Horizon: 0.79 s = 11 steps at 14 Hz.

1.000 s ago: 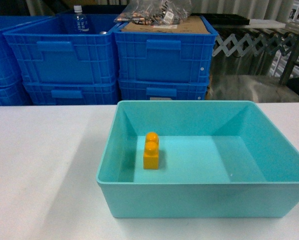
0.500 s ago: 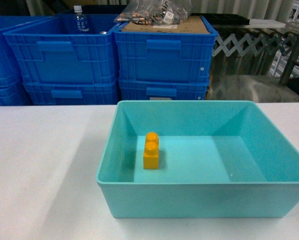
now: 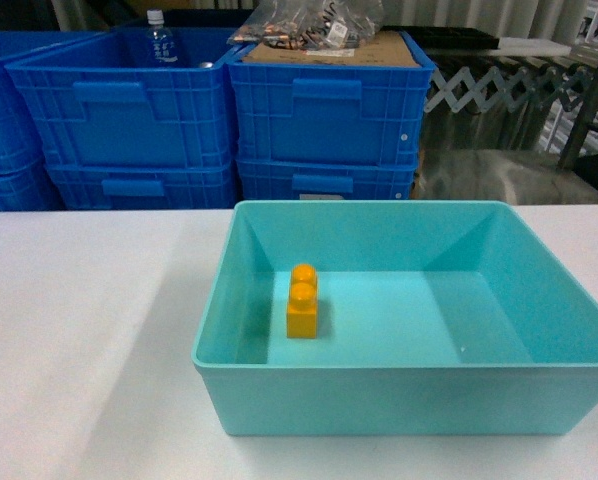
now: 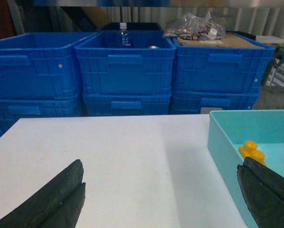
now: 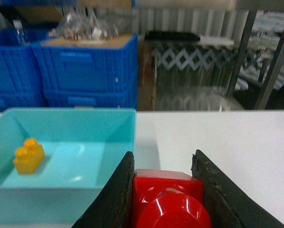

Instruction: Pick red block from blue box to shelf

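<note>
Nothing has shifted in the head view since a second ago: the light turquoise smooth-walled plastic bin (image 3: 409, 400) sits in the same spot on the white table (image 3: 79, 330), and the orange-yellow two-stud brick (image 3: 302, 303) stands where it did on the bin's floor. The small glossy red plastic brick (image 5: 168, 202) is not in the bin; the right wrist view shows it clamped between the two dark fingers of the right gripper (image 5: 166, 190), its round stud facing the camera, held just outside the bin's right wall and above the table. So the block lies right between the right fingers, and the right arm alone is placed to carry it. The left gripper (image 4: 163, 199) hangs with its fingers wide apart and empty, left of the bin. Slanting metal posts (image 5: 275, 52), possibly part of the stainless-steel shelf, stand beyond the table's far edge to the right, well apart from the block.
</note>
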Tool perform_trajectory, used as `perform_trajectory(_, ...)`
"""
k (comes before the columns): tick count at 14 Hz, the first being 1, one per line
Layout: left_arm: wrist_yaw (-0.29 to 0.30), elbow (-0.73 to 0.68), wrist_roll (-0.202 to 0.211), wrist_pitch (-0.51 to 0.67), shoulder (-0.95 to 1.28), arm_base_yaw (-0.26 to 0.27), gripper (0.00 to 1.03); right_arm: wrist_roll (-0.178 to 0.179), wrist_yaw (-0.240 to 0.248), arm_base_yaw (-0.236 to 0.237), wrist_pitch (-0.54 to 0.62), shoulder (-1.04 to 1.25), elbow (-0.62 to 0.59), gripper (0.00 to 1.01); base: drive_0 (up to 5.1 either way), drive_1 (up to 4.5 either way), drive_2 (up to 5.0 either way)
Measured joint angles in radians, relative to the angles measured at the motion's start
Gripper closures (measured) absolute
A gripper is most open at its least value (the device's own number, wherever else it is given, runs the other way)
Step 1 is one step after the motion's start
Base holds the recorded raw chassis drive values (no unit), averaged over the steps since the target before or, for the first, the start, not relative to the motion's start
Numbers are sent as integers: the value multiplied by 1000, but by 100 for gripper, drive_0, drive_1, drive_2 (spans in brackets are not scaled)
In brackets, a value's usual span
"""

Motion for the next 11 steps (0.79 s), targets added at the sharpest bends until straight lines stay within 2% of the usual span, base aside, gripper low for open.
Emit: perform_trajectory(11, 0, 0, 0, 0, 0, 0, 5, 0, 2, 0, -9, 1, 0, 72, 0, 0, 0)
